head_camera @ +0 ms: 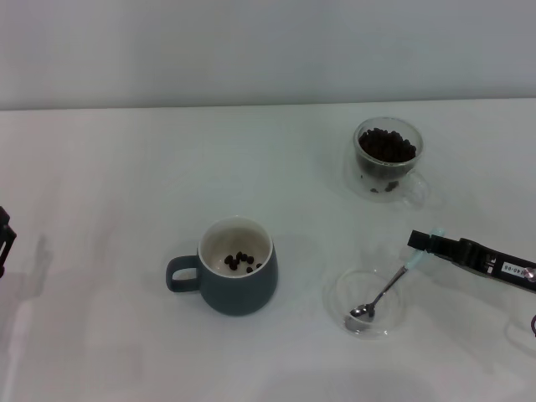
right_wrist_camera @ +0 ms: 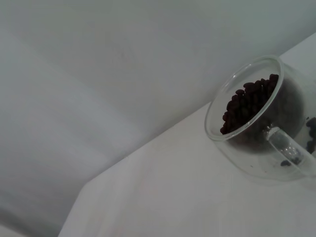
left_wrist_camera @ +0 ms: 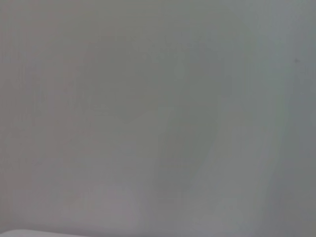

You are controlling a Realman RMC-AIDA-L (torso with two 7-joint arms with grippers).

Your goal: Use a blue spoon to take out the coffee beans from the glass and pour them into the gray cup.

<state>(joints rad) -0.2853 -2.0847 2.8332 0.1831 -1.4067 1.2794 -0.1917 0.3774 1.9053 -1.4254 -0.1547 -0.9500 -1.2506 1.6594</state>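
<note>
The right gripper (head_camera: 425, 243) comes in from the robot's right side, low over the white table (head_camera: 109, 167). Its black fingers are clamped on the end of the pale-blue handle of the small blue spoon w/ shiny metal bowl (head_camera: 387, 290). The spoon is tilted, handle up toward the gripper, and its bowl rests inside the flat round clear glass saucer (head_camera: 339, 289), at the near part of it. The spoon bowl looks empty, but this is hard to tell.

The small clear double-walled glass w/ clear handle (head_camera: 388, 156) stands farther back, well apart from the saucer, approx. behind it. It is filled w/ dark brown coffee beans (head_camera: 386, 146); the right wrist view shows the same glass (right_wrist_camera: 256, 118) and beans (right_wrist_camera: 247, 101) from close.

The rounded dark blue-gray ceramic cup w/ cream-white inside (head_camera: 239, 268) stands to the left of the saucer, handle pointing to the robot's left. A few beans lie on its bottom.

The left gripper (head_camera: 4, 239) is parked at the left edge of the head view; whether it is clenched or released cannot be told.
</note>
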